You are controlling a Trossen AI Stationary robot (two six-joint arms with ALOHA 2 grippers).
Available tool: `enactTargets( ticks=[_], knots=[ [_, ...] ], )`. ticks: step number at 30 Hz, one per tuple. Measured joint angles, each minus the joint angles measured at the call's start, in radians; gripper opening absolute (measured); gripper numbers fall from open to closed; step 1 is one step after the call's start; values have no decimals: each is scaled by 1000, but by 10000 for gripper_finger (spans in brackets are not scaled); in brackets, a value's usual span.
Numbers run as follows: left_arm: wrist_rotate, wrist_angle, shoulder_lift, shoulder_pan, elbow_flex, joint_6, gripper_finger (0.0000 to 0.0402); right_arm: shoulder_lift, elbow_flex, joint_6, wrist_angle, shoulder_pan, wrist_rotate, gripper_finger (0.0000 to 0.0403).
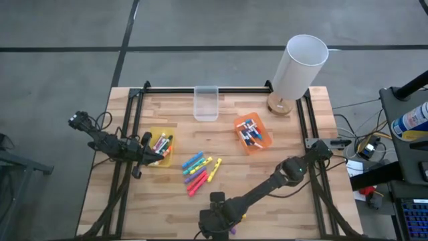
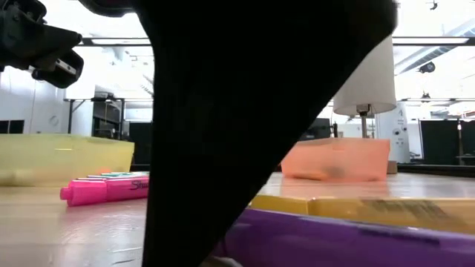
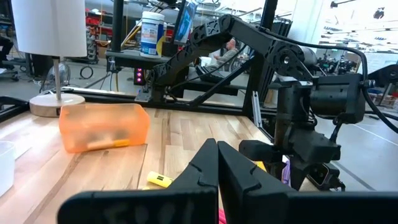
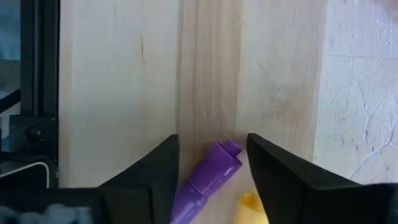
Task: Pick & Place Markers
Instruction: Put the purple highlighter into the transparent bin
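A purple marker [image 4: 208, 180] lies on the worktop [image 4: 112, 81] between the spread, unclenched fingers of the right hand [image 4: 211, 171], a yellow marker [image 4: 252, 204] just beside it. The left hand [image 1: 148, 151], fingers pressed together and empty, hovers at the yellow bin [image 1: 160, 163] holding more markers.

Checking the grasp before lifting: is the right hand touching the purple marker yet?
Cannot tell. The right wrist view shows the purple marker lying between the open fingers of the right hand, but neither contact nor a gap shows plainly.

Loose markers [image 1: 199, 171] lie fanned mid-surface in blue, green, yellow and pink; more fill the yellow bin [image 1: 160, 146] and orange bin [image 1: 253, 132]. A purple marker [image 4: 204, 180] lies flat beside a yellow one [image 4: 250, 208].
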Motion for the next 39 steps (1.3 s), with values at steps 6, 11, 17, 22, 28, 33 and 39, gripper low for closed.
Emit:
enactTargets(
  ticks=[6, 11, 17, 22, 28, 33, 39],
  knots=[
    [0, 0, 0, 0, 0, 0, 0, 0, 1, -24, -13, 0, -1, 105],
    [0, 0, 0, 0, 0, 0, 0, 2, 12, -84, -25, -2, 6, 50],
    [0, 0, 0, 0, 0, 0, 0, 10, 65, -148, -84, -13, 17, 45],
    [0, 0, 0, 0, 0, 0, 0, 11, 106, -148, -176, -22, 39, 32],
    [0, 0, 0, 0, 0, 0, 0, -14, 106, -180, -189, -28, 58, 8],
    [0, 0, 0, 0, 0, 0, 0, -53, 108, -149, -322, -32, 7, 8],
    [0, 0, 0, 0, 0, 0, 0, -75, 104, -106, -459, -7, 45, 49]
  ],
)
